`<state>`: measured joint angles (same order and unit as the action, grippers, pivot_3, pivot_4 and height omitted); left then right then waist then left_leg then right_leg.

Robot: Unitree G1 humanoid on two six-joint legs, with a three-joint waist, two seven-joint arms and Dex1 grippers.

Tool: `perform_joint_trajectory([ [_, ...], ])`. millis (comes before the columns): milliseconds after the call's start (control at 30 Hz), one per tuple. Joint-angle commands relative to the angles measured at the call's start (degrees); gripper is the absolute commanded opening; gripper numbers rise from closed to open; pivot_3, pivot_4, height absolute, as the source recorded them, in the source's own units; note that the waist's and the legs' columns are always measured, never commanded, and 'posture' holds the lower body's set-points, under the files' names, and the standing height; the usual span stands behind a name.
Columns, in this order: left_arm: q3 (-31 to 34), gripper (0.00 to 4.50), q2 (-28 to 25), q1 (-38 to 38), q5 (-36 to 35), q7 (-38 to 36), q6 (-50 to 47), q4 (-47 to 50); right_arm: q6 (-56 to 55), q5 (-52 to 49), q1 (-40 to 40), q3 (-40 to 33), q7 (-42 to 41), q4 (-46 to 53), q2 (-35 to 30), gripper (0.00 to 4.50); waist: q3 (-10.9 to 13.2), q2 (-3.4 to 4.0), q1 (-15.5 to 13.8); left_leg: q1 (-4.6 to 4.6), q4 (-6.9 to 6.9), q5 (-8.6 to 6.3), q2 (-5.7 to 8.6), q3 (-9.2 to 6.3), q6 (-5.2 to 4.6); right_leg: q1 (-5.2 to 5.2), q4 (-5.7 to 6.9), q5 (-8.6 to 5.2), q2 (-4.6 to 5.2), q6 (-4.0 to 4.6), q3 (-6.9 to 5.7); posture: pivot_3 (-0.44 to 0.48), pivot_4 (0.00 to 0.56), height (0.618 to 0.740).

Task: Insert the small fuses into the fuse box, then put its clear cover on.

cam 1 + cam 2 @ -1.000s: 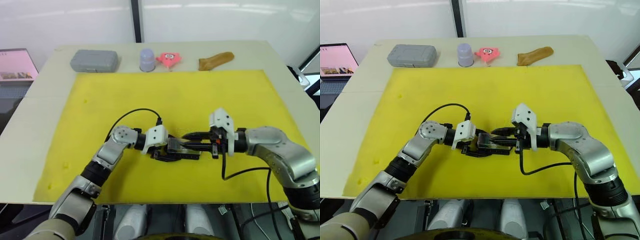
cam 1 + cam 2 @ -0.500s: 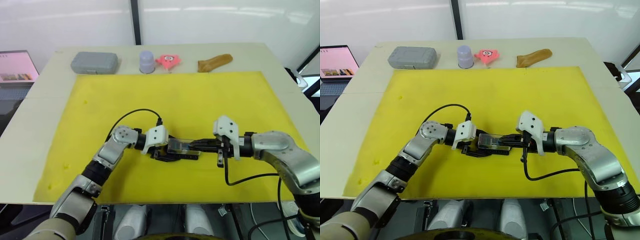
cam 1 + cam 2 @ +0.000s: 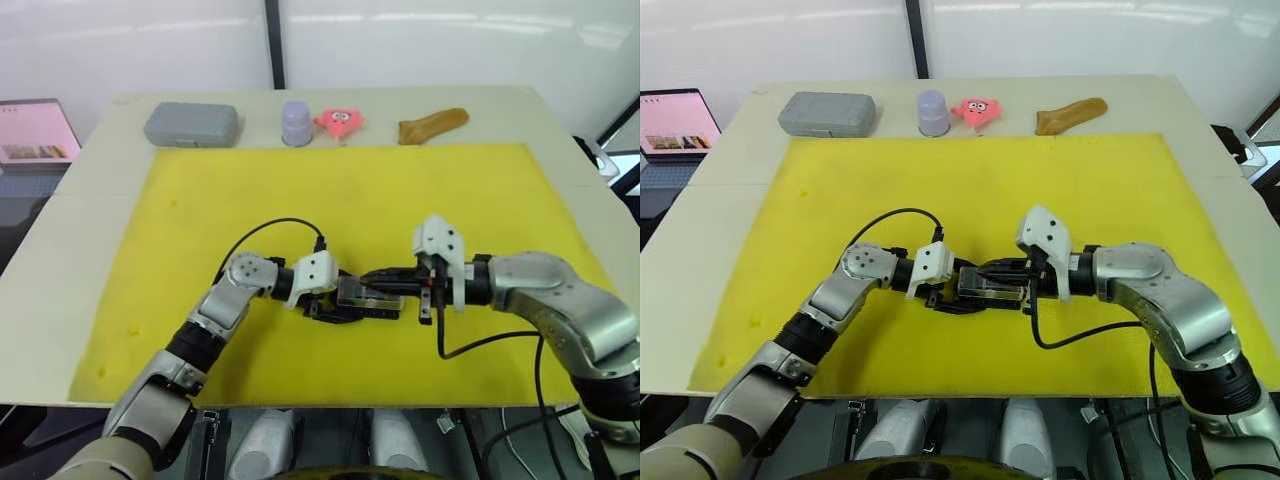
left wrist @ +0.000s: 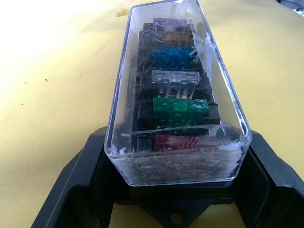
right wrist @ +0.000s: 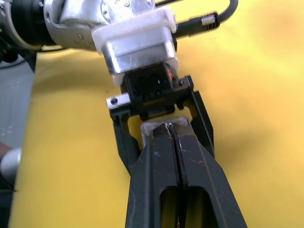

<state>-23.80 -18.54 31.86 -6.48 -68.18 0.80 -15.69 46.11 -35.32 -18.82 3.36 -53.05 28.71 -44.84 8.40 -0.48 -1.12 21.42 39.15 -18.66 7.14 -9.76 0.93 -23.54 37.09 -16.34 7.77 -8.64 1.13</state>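
Fuse box [image 4: 90, 190] sits low on the yellow mat [image 3: 350, 190], between the two grippers, with the clear cover [image 4: 178, 95] seated over it. No writing or brand can be read on it. The left gripper [image 3: 325, 297] has its fingers [image 4: 66, 190] spread around the near end of the box, one on each side. The right gripper [image 3: 372, 283] has its fingers [image 5: 156, 175] pressed together, tips over the middle of the cover. Compared with half a second ago, the right gripper has moved in toward the left one and sits further over the cover. Under the cover the small fuses [image 4: 178, 102] stand in a row: red, green, clear, teal, tan, purple. Along the table's [image 3: 560, 120] far edge lie a grey case [image 3: 191, 124], a lilac cup [image 3: 296, 122], a pink toy [image 3: 339, 121] and a brown piece [image 3: 432, 124]; a laptop [image 3: 678, 124] stands off the left edge.
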Motion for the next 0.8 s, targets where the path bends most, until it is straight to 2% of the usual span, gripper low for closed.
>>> perform_joint_trajectory([
  [33,0.7,2.63,0.2,0.7,1.2,1.4,0.3,-1.2,-0.1,2.9,2.7,3.4,0.6,1.5,-1.8,0.03,0.0,0.00,0.0,0.00,0.00,0.00,0.00,0.00,0.00,0.00,0.00,0.00,0.00,0.00,0.00,0.000,0.150,0.740],
  [133,0.9,2.63,0.3,1.0,1.3,1.4,0.4,-1.7,-2.6,11.9,6.0,10.5,2.3,-0.7,-5.2,0.03,0.0,0.03,0.0,-0.01,0.00,0.00,0.01,0.01,0.00,-0.01,0.00,0.00,0.00,0.00,-0.01,0.000,0.150,0.740],
  [300,1.1,2.63,0.7,1.3,1.5,1.3,0.6,-2.3,-1.9,11.0,6.1,9.1,3.7,-2.0,-4.2,0.03,-0.4,-0.41,0.1,-0.22,0.00,0.00,-0.03,-0.04,0.00,0.25,-0.02,0.00,-0.03,0.00,-0.08,0.000,0.150,0.740],
  [433,0.9,2.63,1.1,1.3,1.7,1.6,1.0,-2.7,-2.2,8.4,5.1,5.9,3.2,-1.5,-3.5,0.03,-0.4,-0.41,0.0,-0.22,0.00,0.00,-0.03,-0.06,0.00,0.26,-0.03,0.00,-0.03,0.00,-0.08,0.000,0.150,0.740],
  [533,1.0,2.63,1.6,0.8,1.6,2.2,0.7,-2.4,-5.4,3.5,5.2,-2.3,1.0,1.0,-3.8,0.03,-0.4,-0.41,-0.4,-0.22,0.00,0.00,-0.02,-0.06,0.00,0.26,-0.03,0.00,-0.02,0.00,-0.08,0.000,0.150,0.740],
  [667,1.9,2.63,1.5,0.4,0.5,2.1,-1.5,-1.6,-5.7,2.4,5.8,-8.2,-2.1,2.1,-8.4,0.03,-0.3,-0.36,-1.2,-0.06,0.04,0.00,0.01,-0.03,0.00,0.10,-0.03,0.00,-0.01,0.00,-0.04,0.000,0.150,0.740],
  [733,2.6,3.70,1.3,0.5,-0.6,1.6,-2.4,-0.5,-4.9,0.6,7.0,-12.1,-5.0,1.4,-11.9,0.00,-0.3,-0.37,-1.2,-0.05,0.02,0.00,0.00,-0.03,0.00,0.09,-0.03,0.00,-0.02,0.00,-0.05,0.000,0.150,0.740],
  [800,3.3,4.48,0.3,0.6,-1.3,1.3,-4.2,1.6,-3.4,-1.7,8.3,-17.4,-7.2,0.0,-14.8,0.56,-0.3,-0.37,-1.1,-0.04,0.01,0.00,-0.01,-0.03,0.00,0.07,-0.04,0.00,-0.02,0.00,-0.05,0.000,0.150,0.740],
])
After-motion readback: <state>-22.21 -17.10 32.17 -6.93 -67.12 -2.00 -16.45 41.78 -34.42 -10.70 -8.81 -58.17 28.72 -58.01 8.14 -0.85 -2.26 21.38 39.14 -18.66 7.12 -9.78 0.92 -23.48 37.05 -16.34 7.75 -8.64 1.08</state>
